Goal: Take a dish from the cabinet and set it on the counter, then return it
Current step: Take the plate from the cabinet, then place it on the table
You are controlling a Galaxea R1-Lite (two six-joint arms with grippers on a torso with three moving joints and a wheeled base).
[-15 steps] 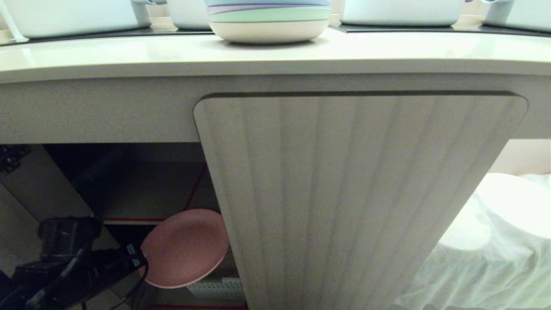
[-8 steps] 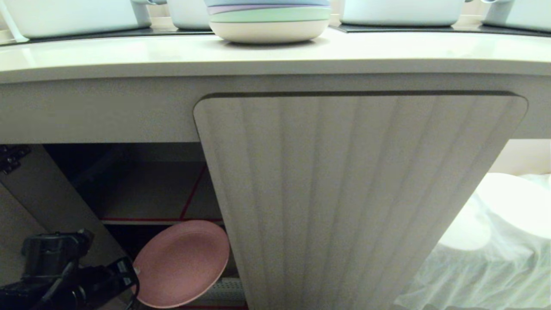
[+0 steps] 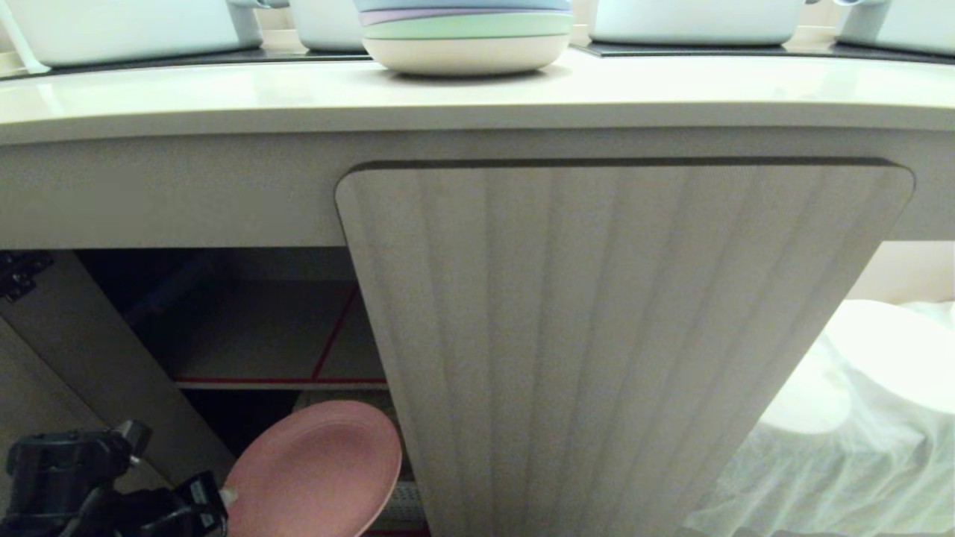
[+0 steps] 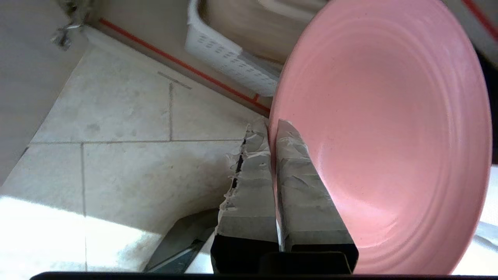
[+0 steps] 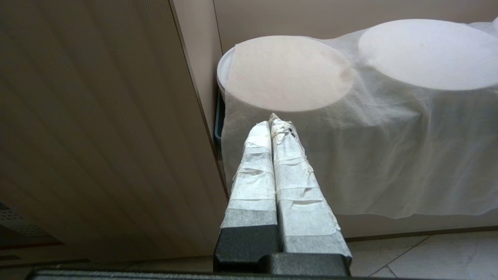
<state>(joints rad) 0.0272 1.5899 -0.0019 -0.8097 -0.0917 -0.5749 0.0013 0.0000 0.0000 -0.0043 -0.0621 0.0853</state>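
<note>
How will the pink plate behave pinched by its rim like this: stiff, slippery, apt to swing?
Probably stiff: the pink plate keeps its round shape though the left gripper pinches only one rim spot. Likely apt to pivot, with most of it hanging beyond the grip. Its smooth, glossy-looking face may slip.

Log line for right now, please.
left gripper: shut on dish rim, outside cabinet | right gripper: shut, parked | counter: no dish yet

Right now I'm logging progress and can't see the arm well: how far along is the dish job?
Partway. Done: the cabinet stands open and the left gripper is shut on the rim of the pink dish, holding it tilted below the shelf at the opening. In hand: bringing it out. Left: setting it on the counter, then returning it. The right gripper is shut, idle by the white cloth.
</note>
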